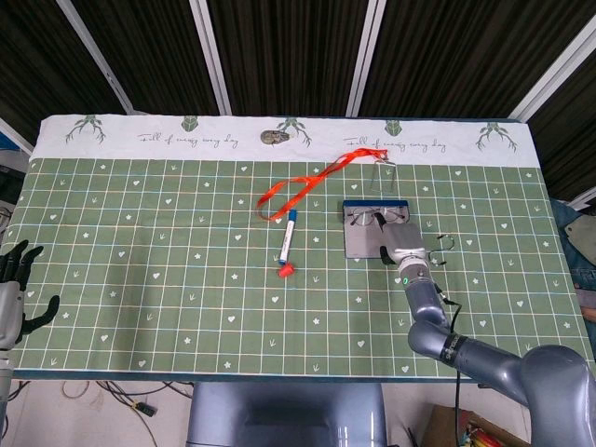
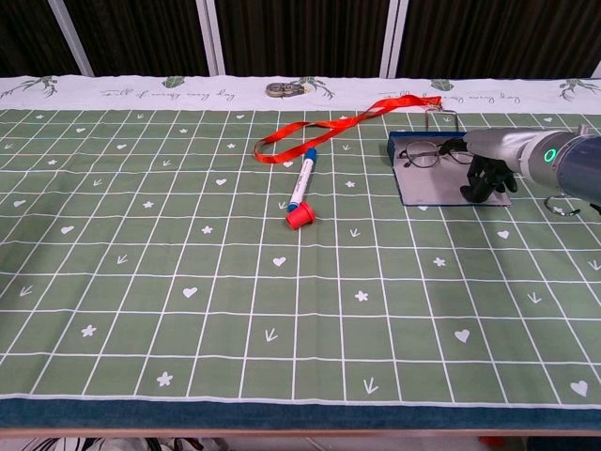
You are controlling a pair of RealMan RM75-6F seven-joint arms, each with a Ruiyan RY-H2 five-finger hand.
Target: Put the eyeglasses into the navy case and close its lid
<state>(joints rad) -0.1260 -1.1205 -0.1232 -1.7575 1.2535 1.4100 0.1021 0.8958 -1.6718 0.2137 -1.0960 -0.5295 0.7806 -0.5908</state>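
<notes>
The navy case (image 1: 372, 203) (image 2: 392, 147) lies open right of the table's centre. Its grey lid (image 1: 361, 244) (image 2: 430, 188) is folded flat toward the front. The eyeglasses (image 1: 370, 217) (image 2: 432, 152) lie in the back part of the case. My right hand (image 1: 401, 242) (image 2: 485, 172) hangs over the lid's right end. Its dark fingers curl down and touch the lid, and I see nothing held in them. My left hand (image 1: 14, 287) is off the table's left edge with its fingers spread and empty. It appears only in the head view.
A pen with a red cap (image 1: 288, 244) (image 2: 302, 193) lies left of the case. A red lanyard (image 1: 307, 186) (image 2: 329, 127) runs from it to a metal clip behind the case. A metal ring (image 1: 445, 243) (image 2: 561, 205) lies right of the lid. A small metal object (image 1: 272, 138) (image 2: 280, 89) sits at the back.
</notes>
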